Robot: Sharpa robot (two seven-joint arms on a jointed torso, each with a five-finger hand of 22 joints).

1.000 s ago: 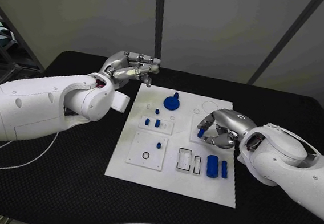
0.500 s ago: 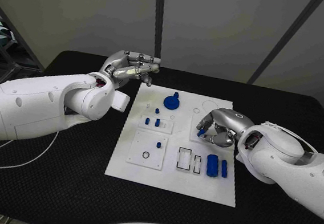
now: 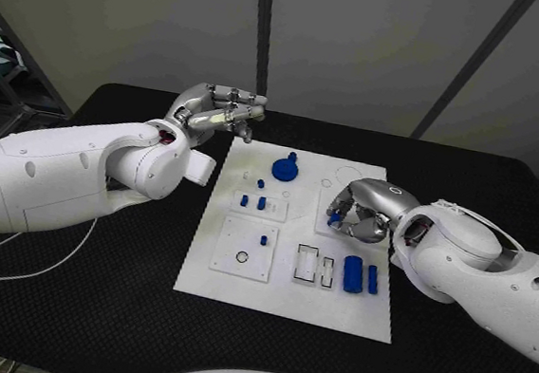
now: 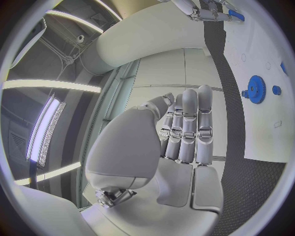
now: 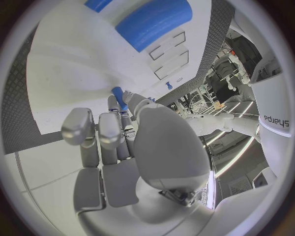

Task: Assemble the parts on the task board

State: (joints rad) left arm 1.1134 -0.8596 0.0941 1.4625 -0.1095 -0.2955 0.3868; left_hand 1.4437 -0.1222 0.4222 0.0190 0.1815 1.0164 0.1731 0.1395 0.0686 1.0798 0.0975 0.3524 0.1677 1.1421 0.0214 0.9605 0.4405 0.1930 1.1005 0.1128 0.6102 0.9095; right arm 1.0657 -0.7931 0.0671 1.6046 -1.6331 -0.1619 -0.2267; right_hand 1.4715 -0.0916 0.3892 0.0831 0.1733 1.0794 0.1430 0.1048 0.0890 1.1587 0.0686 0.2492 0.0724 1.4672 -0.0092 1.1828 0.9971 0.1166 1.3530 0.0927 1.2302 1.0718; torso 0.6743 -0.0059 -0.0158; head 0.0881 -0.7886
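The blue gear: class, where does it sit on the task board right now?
In the head view the blue gear sits near the far end of the task board, left of centre, just beyond the small blue pegs and nearest the left hand.

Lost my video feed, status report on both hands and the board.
Left hand empty, fingers curled, off the task board. Right hand pinching a small blue peg over it. Nothing in the way.

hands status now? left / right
Left hand: raised at the task board's far left corner, fingers curled, holding nothing.
Right hand: over the board, pinching a small blue peg.
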